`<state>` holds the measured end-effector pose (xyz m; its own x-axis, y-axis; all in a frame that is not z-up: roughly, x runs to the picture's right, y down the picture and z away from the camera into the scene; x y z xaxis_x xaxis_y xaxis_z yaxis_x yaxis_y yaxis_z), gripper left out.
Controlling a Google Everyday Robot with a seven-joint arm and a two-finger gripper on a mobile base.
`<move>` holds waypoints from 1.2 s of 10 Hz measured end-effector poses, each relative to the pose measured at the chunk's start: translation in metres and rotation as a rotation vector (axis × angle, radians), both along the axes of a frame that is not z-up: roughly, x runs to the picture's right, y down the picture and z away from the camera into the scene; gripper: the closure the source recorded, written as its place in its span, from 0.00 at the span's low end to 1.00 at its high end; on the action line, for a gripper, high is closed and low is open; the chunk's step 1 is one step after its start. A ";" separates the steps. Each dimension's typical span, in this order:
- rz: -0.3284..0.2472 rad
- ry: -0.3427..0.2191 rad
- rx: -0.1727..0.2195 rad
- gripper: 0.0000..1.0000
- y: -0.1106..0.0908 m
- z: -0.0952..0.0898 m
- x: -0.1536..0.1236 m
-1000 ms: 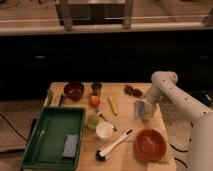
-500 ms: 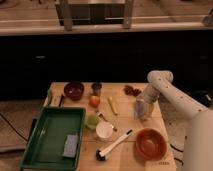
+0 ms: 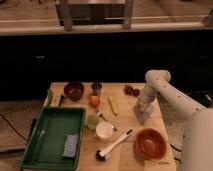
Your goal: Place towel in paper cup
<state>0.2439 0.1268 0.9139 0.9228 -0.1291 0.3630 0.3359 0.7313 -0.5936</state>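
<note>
Camera view: my pincer [image 3: 142, 106] is low over the right side of the wooden table [image 3: 125, 119], at the grey towel [image 3: 143, 114].
I cannot tell whether the pincer's tip is clenched on the towel or released. Whether the towel lies on the wood or hangs just above it is hard to make out. The white paper cup [image 3: 104, 131] stands apart to the left, beside a green tray [image 3: 50, 129]. My arm is cut off at the right edge.
</note>
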 end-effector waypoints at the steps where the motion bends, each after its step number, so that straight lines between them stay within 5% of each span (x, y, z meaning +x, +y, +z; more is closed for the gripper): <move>1: 0.000 -0.006 -0.005 0.88 0.002 0.002 0.000; 2: 0.003 -0.011 -0.010 0.98 0.005 0.003 0.000; 6: 0.014 -0.026 -0.004 1.00 0.002 0.001 0.006; 12: -0.019 -0.063 0.055 1.00 -0.048 -0.041 0.009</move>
